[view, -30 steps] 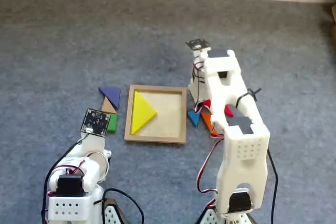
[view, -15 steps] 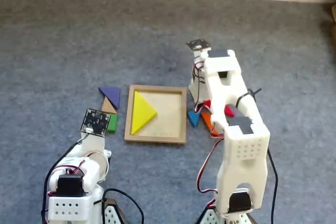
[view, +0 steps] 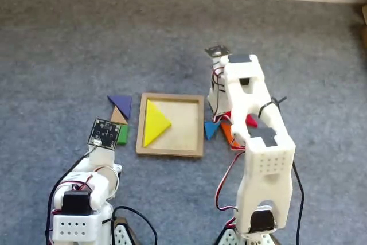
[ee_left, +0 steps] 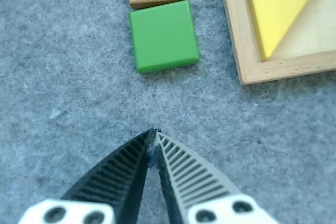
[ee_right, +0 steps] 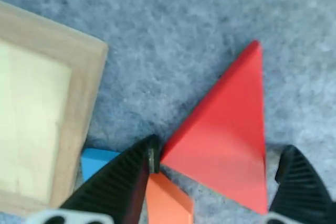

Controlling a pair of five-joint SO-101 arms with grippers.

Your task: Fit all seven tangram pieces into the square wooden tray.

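The square wooden tray (view: 170,153) lies on the grey carpet (view: 69,44) in the middle of the high view. One piece is in it: the yellow triangle (view: 153,121) fills the tray's 9 o'clock half, with its long edge along that wall and its point aimed at 3 o'clock. The rest of the tray floor is bare wood.

Three pieces sit in a column on the carpet at 9 o'clock from the tray, just beside its rim. The dark blue piece (view: 120,103) is farthest from the arms, the tan triangle (view: 118,116) is in the middle, and the green square (view: 122,135) is nearest them.

At 3 o'clock from the tray, close together under the right arm, are the light blue triangle (view: 211,128), the orange piece (view: 227,134) and the red triangle (ee_right: 231,129).

The left gripper (ee_left: 154,136) is at about 8 o'clock from the tray, over bare carpet. It is near the green square but apart from it, with its fingers pressed together on nothing.

The right gripper (ee_right: 220,161) is low over the 3 o'clock group. Its fingers are spread wide, one on each side of the red triangle. I cannot tell whether they touch it.
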